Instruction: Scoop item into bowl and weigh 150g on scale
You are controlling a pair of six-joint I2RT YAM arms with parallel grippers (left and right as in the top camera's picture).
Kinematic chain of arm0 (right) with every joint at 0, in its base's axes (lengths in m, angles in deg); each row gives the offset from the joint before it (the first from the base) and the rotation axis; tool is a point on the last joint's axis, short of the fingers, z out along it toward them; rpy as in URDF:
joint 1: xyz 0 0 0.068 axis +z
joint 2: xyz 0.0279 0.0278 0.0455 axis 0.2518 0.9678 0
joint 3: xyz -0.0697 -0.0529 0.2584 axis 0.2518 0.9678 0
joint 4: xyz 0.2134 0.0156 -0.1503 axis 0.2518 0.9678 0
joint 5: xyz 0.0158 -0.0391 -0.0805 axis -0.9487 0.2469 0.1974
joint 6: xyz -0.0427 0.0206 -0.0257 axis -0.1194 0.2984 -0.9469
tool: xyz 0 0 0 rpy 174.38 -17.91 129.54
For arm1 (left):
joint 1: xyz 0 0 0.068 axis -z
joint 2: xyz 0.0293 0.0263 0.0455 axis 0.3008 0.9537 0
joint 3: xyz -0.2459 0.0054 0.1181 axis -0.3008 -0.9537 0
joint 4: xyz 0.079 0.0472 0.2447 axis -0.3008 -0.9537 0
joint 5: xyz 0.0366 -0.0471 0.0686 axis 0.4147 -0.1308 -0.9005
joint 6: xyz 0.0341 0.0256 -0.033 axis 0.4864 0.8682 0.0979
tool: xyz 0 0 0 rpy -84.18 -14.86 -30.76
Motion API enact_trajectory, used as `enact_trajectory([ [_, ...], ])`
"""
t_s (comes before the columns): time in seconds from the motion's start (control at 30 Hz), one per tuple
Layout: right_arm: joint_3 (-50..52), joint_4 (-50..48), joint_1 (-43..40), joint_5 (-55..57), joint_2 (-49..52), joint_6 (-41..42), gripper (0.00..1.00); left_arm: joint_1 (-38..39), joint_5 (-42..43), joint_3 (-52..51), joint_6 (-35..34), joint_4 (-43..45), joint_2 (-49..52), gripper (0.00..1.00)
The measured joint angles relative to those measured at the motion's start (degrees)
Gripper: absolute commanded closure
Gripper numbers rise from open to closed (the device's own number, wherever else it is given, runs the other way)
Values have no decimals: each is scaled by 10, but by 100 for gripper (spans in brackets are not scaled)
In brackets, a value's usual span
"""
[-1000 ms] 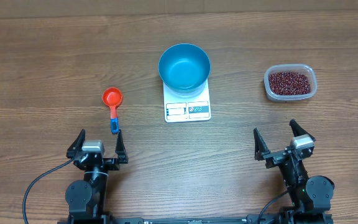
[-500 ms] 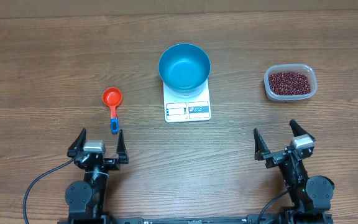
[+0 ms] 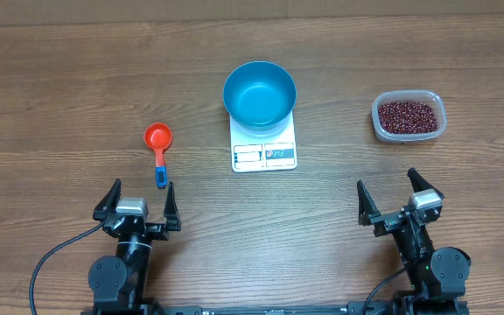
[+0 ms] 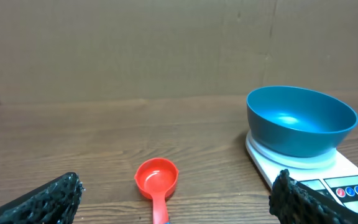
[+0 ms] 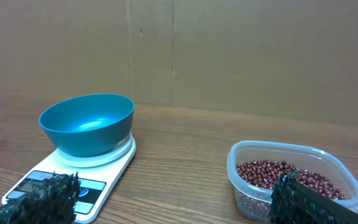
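Both pairs are spread wide and empty: our left fingers (image 4: 48,199) hang high over the bench (image 3: 59,79), and our right fingers (image 5: 42,196) do the same. Just ahead of the left fingers lies the red scoop (image 4: 157,178), handle toward us, not yet picked up. Farther ahead and inward, the blue bowl (image 3: 260,92) sits empty on the white scale (image 3: 264,155). The beans (image 3: 405,115) wait in the clear container (image 3: 440,122) ahead of the right fingers, well apart from the bowl. The risks we see: the flat, thin handle may skid under a pinch, a nudge could shift the bowl off the scale, and an overfull scoop may spill in crossing.
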State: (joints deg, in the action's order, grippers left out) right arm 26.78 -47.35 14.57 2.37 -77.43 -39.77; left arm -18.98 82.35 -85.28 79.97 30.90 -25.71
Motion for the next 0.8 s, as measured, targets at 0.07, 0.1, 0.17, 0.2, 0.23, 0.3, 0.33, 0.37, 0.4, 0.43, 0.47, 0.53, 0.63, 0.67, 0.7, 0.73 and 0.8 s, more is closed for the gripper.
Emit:
enact_trajectory([
  [0.07,0,0,0,0,0,0,0,0,0,5,0,-5,0,1],
  [0.1,0,0,0,0,0,0,0,0,0,9,0,-5,0,0],
  [0.17,0,0,0,0,0,0,0,0,0,16,0,-6,0,0],
  [0.2,0,0,0,0,0,0,0,0,0,19,0,-6,0,0],
  [0.23,0,0,0,0,0,0,0,0,0,22,0,-6,0,0],
  [0.3,0,0,0,0,0,0,0,0,0,27,0,-6,0,0],
  [0.33,0,0,0,0,0,0,0,0,0,28,0,-6,0,0],
  [0.37,0,0,0,0,0,0,0,0,0,29,0,-7,0,0],
  [0.4,0,0,0,0,0,0,0,0,0,29,0,-9,0,0],
  [0.43,0,0,0,0,0,0,0,0,0,29,0,-14,0,0],
  [0.47,0,0,0,0,0,0,0,0,0,29,0,-18,0,1],
  [0.53,0,0,0,0,0,0,0,0,0,29,0,-21,0,0],
  [0.63,0,0,0,0,0,0,0,0,2,29,0,-21,0,0],
  [0.67,0,0,0,0,0,0,0,0,3,29,0,-21,0,0],
  [0.7,0,0,0,0,0,0,0,0,4,30,0,-21,0,0],
  [0.73,0,0,0,0,0,0,0,0,5,31,0,-21,0,0],
  [0.8,0,0,0,0,0,0,0,0,7,33,0,-21,0,0],
])
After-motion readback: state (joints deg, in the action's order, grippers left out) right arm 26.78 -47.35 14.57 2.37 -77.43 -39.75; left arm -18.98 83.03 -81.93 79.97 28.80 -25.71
